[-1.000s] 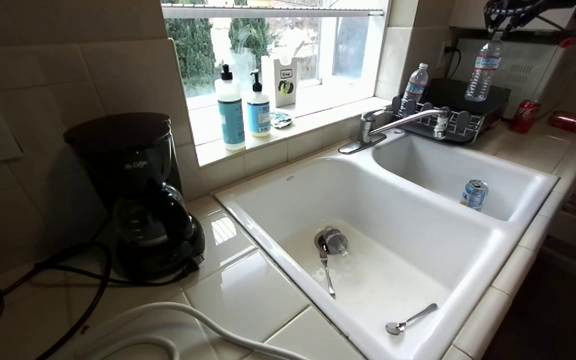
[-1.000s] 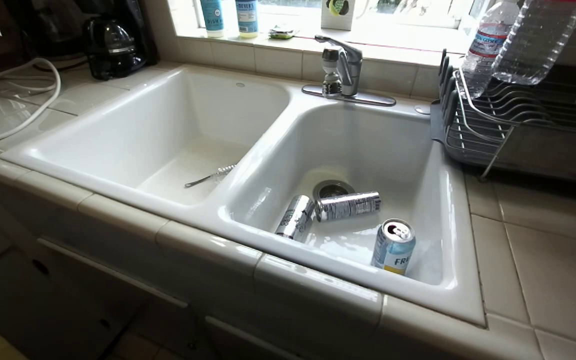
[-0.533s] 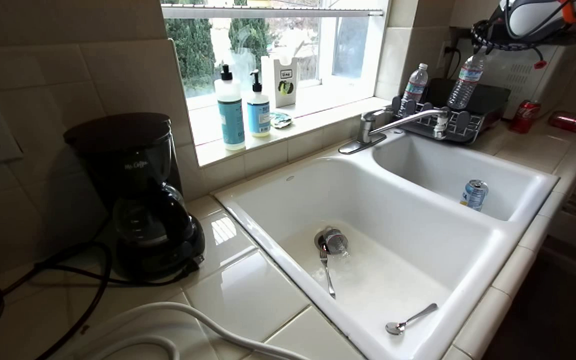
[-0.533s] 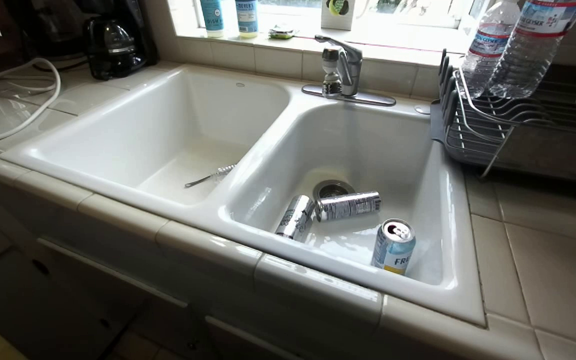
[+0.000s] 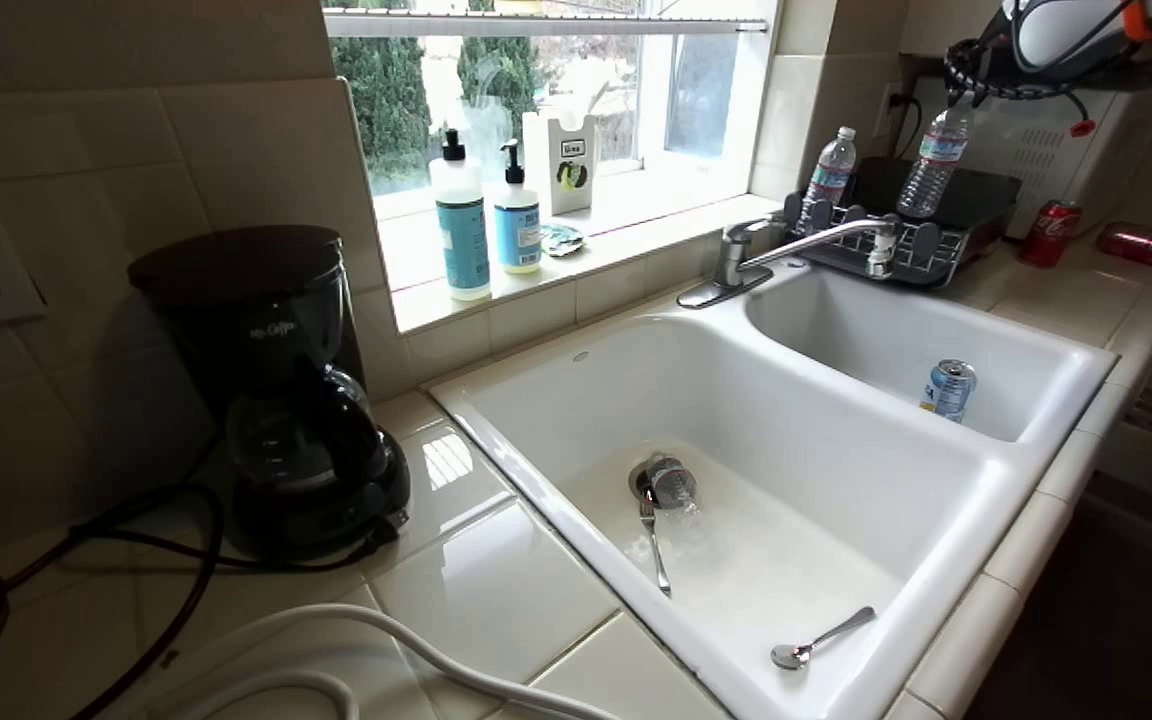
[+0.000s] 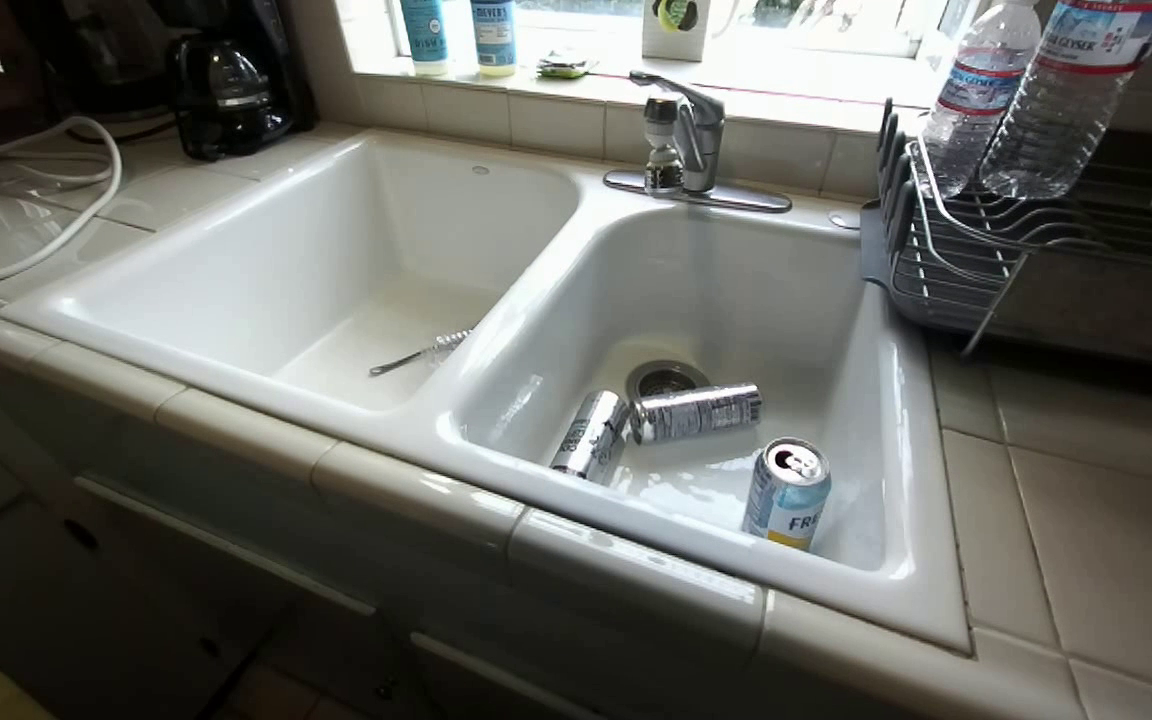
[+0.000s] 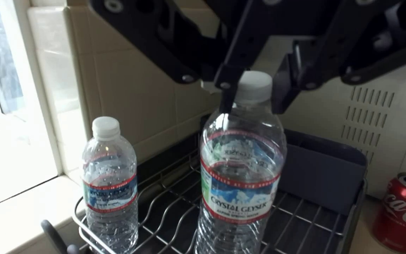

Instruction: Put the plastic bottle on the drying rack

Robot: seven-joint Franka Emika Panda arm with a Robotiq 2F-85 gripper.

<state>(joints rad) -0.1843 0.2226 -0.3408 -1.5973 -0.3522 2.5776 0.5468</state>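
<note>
The plastic bottle (image 7: 240, 187) is clear with a white cap and a red, white and blue label. My gripper (image 7: 250, 106) is shut on it at the cap and neck, one finger on each side in the wrist view. The bottle also shows in both exterior views (image 5: 933, 165) (image 6: 1071, 110), tilted, its base low over the dark drying rack (image 6: 1096, 290). I cannot tell whether its base touches the rack wires. The rack also shows in the wrist view (image 7: 315, 169). My gripper (image 5: 964, 97) is at the top right of an exterior view.
A similar bottle (image 7: 109, 190) stands in the rack beside the held one. Red cans (image 5: 1049, 233) lie and stand by the rack. The faucet (image 5: 806, 245) reaches towards it. The white sink (image 6: 576, 290) holds cans and cutlery.
The held bottle came down and moved towards the standing bottle, tilting in the exterior views, and more of the arm came into view. In the last half second it shifted only slightly.
</note>
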